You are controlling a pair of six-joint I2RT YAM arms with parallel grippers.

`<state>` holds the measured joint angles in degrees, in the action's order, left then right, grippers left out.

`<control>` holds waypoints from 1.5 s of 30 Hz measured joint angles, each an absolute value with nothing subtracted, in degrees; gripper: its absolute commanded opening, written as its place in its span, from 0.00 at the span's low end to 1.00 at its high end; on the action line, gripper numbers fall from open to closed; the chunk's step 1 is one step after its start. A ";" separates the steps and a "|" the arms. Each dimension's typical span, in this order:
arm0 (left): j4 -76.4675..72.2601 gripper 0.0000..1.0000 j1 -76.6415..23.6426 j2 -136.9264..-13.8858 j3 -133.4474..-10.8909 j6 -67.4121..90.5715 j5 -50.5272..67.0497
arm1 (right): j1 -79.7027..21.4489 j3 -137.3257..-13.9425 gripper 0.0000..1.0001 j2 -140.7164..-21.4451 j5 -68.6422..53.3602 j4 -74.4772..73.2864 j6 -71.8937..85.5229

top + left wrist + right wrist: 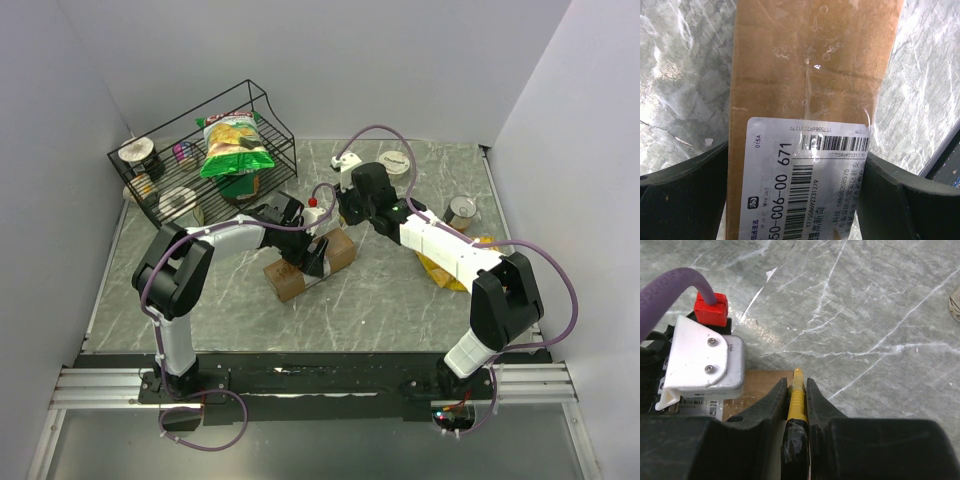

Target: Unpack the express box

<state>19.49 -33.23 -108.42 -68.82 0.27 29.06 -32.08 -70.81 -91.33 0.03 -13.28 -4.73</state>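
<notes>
Clutter sits at the rear left of the counter (400, 300): one wire basket (270, 110) holding one chip bag (235, 145) and some smaller items we cannot make out.

Moving right, we find the left fingers (685, 200) closed on the express box (340, 250), one pressed against each long side. It is the only box, and it lies flat mid-counter between the two arms. Its single white shipping label (805, 180) faces up. Clear tape (840, 65) runs glossy and bubbled along the top.

We judge the carton stiff along its length but thin-walled, probably light, and slippery wherever the tape covers it. The bare cardboard side walls are the place to hold it. A firm, not crushing, squeeze there should keep it from sliding while the top seam stays free.

Further right, the right fingers (770, 405) are clamped on one yellow tool (797, 395) with a dark-wrapped handle. Its tip points past the box's end, close to the edge, but we cannot tell whether it touches the cardboard.

At the far right stands one tin can (462, 210), well apart from the box.
</notes>
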 measured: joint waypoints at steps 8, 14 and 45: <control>19.49 0.89 -33.23 -108.42 -68.82 0.27 29.08 | -32.12 -70.83 0.00 -92.05 -1.02 -13.28 -4.54; 19.46 0.89 -33.21 -108.47 -68.82 0.27 29.10 | -32.12 -70.83 0.00 -92.62 -1.10 -13.34 -4.56; 20.78 0.87 -32.60 -109.75 -70.63 0.69 29.47 | -34.00 -66.30 0.00 -83.20 -0.08 -24.82 -7.38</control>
